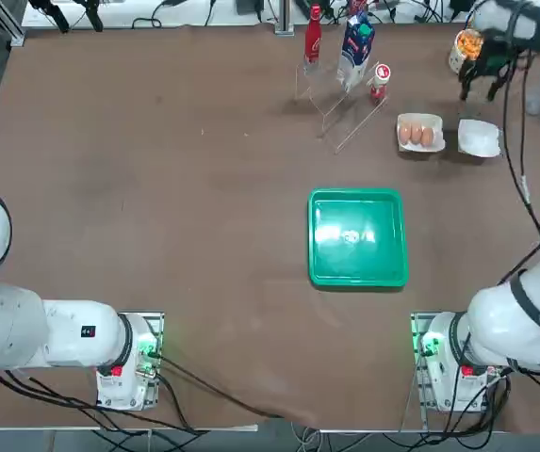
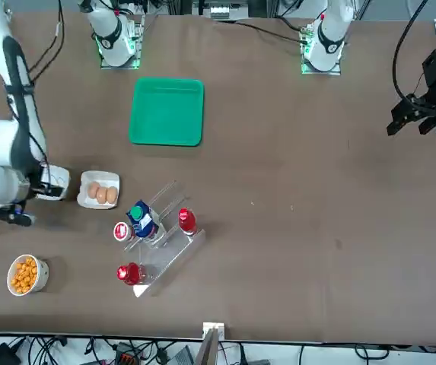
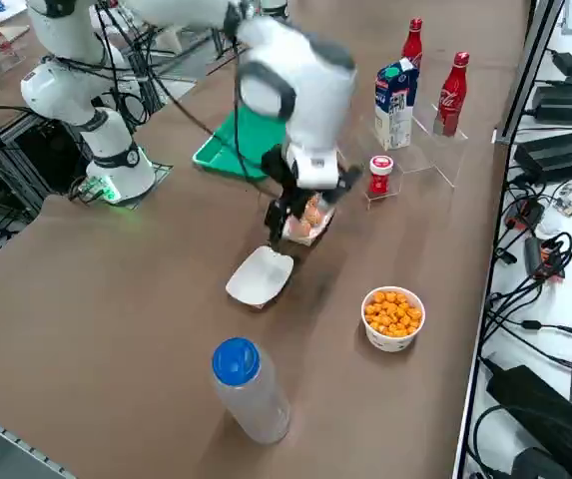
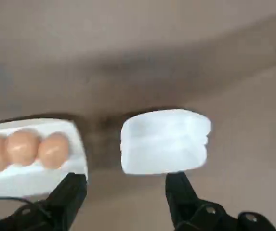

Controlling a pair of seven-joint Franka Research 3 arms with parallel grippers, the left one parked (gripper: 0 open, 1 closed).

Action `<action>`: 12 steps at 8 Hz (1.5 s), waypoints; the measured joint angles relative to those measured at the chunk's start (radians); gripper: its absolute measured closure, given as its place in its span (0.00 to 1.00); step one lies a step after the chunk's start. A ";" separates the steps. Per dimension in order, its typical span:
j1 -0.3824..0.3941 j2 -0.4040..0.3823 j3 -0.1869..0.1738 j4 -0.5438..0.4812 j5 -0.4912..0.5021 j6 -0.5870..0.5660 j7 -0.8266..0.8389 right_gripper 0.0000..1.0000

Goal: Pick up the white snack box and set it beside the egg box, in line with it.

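The white snack box (image 1: 479, 137) lies flat on the table (image 1: 156, 188) just beside the egg box (image 1: 419, 133), a narrow gap between them. The right hand (image 4: 125, 190) hangs above it, fingers spread wide and empty. In the front view the arm hides most of the snack box.

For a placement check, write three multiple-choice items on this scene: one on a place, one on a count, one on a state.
1. Where is the white snack box?
A. on the table beside the egg box
B. in the green tray
C. on the acrylic rack

2. How many red bottles stand on the rack?
A. one
B. two
C. four

3. How are the right gripper's fingers?
A. shut on the snack box
B. open, holding nothing
C. shut on the cup of orange snacks

Answers: 1 A, the two boxes lie apart, side by side; 2 B, side view shows two; 3 B, wrist view shows empty, spread fingers.
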 joint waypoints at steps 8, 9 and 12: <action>0.013 -0.214 0.152 0.342 0.119 -0.550 -0.203 0.00; 0.063 -0.265 0.084 0.246 0.125 -0.501 -0.217 0.00; 0.187 -0.434 -0.084 -0.052 0.188 -0.306 -0.239 0.00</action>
